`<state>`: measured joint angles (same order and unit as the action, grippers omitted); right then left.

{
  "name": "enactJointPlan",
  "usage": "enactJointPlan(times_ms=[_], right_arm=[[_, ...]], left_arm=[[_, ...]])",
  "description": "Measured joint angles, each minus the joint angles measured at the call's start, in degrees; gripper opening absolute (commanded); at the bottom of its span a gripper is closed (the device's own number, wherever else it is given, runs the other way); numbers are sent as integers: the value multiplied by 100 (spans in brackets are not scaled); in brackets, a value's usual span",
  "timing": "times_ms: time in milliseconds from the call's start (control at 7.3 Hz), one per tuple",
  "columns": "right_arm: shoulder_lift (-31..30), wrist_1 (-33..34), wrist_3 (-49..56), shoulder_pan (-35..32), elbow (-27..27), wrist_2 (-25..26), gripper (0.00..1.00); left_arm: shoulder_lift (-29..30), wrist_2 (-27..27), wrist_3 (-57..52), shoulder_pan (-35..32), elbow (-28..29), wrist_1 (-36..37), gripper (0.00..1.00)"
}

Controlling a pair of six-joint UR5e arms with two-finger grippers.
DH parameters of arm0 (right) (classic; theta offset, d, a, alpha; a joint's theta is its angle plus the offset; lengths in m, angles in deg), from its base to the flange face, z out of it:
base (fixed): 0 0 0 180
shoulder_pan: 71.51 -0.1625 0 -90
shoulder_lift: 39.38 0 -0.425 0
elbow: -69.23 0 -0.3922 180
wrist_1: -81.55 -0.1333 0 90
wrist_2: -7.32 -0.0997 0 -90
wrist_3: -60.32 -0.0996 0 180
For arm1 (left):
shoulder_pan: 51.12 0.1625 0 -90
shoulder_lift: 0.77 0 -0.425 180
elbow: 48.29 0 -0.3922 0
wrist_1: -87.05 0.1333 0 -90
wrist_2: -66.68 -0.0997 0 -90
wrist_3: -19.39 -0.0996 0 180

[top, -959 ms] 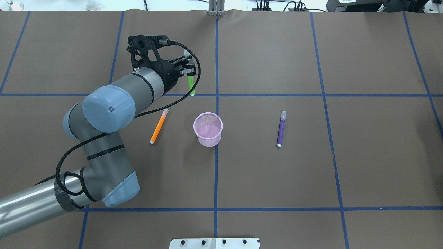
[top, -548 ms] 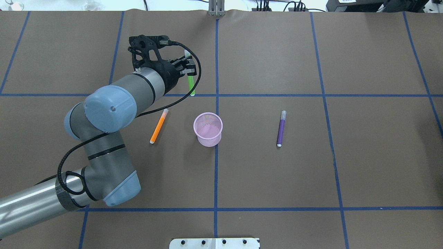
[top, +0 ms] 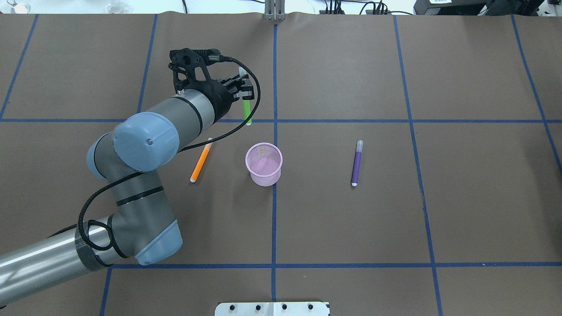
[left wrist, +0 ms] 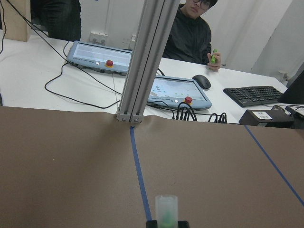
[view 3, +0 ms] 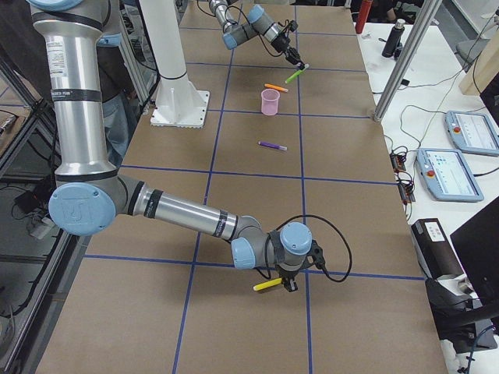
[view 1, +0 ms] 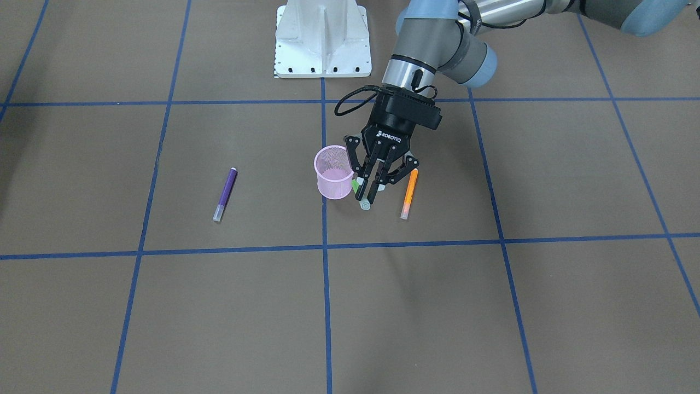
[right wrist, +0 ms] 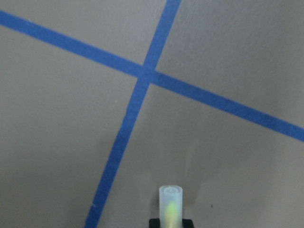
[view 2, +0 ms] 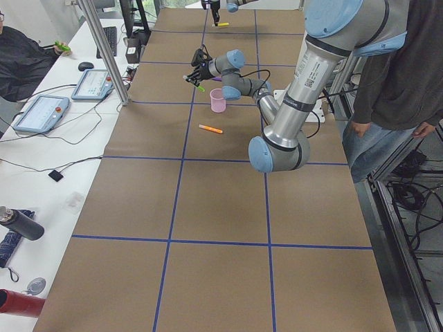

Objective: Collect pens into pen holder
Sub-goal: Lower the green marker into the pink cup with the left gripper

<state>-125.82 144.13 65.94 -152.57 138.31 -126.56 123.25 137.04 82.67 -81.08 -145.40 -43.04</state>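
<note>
- White letters "ROBOTIQ" stand on the black body of the left claw [view 1: 367,191]; no other writing can be read.
- The left claw is clamped on the green pen [top: 247,109], which it holds at a slant, pale cap outward, near the pink cup [view 1: 334,175] and outside it.
- The orange pen [view 1: 409,192] and the purple pen [view 1: 225,193] lie flat on either side of the cup.
- The right claw [view 3: 286,286], at the bench's far end, grips a yellow pen [view 3: 267,285].
- The bench [view 1: 492,306] is covered in brown paper gridded with blue tape [view 1: 437,241].
- Beyond a metal post [left wrist: 145,57] is a white desk with control tablets [left wrist: 178,92], a keyboard [left wrist: 254,95], a mouse [left wrist: 203,81] and a seated person [left wrist: 194,28] in black.
</note>
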Motion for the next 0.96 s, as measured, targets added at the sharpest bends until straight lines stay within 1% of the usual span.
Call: enactJointPlan(times_ms=[274, 685, 959], right_arm=[[98, 25, -7, -180, 42, -373, 0], [263, 104, -8, -257, 60, -486, 0], [342, 291, -8, -302, 152, -571, 0]], left_arm=[[1, -147, 0, 239, -44, -5, 0], [-68, -504, 0, 717, -171, -15, 0], [-148, -675, 0, 955, -219, -22, 0]])
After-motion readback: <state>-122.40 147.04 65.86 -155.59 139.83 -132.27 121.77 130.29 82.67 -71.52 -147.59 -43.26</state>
